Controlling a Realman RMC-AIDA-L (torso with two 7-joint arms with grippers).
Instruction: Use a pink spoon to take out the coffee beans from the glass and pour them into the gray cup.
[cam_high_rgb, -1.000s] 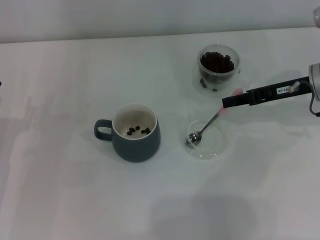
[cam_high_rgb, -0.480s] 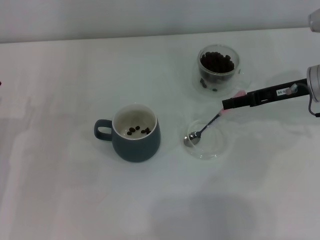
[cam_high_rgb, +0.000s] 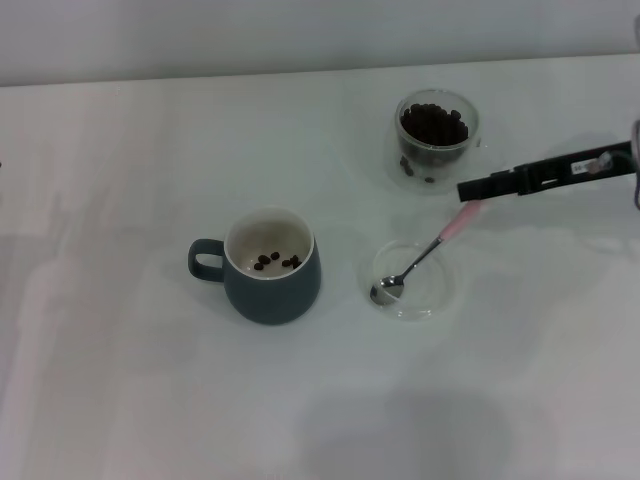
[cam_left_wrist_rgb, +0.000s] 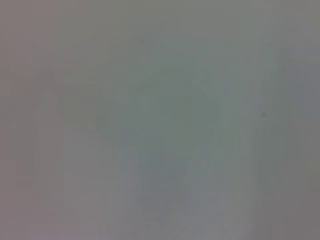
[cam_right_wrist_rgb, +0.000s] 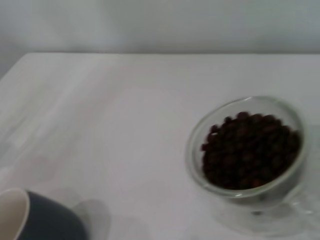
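Head view: a broad white table (cam_high_rgb: 120, 400) carries all the things. Entering from the right edge, the right hand (cam_high_rgb: 470, 188) shows as a slim black finger reaching leftward, raised above the table; its tip lies just above the pink end of the spoon handle, with no visible grip on it, and whether the hand is released or clenched cannot be told.

Well to the left of the hand and nearer the viewer stands the squat, rounded dark blue-gray ceramic cup (cam_high_rgb: 271, 266) with a cream-white inside and a loop handle pointing left; a few dark beans lie on its bottom. Just beyond the fingertip stands the clear double-walled glass mug (cam_high_rgb: 436, 137), upright, holding a heap of small dark brown, oval roasted coffee beans (cam_high_rgb: 433, 124). Nearer than the fingertip, and slightly to its left, a flat, shallow clear glass dish (cam_high_rgb: 433, 296) rests on the table. The small teaspoon with a shiny silver metal bowl and pale pink handle (cam_high_rgb: 420, 260) lies with its bowl in the dish and its handle slanting up over the dish rim toward the fingertip.

Right wrist view: the glass mug (cam_right_wrist_rgb: 248, 150) with its beans (cam_right_wrist_rgb: 250, 150) fills one side, and a rim portion of the gray cup (cam_right_wrist_rgb: 45, 220) shows at a corner.

Left wrist view: only a blurred pale surface; the left hand is not seen.
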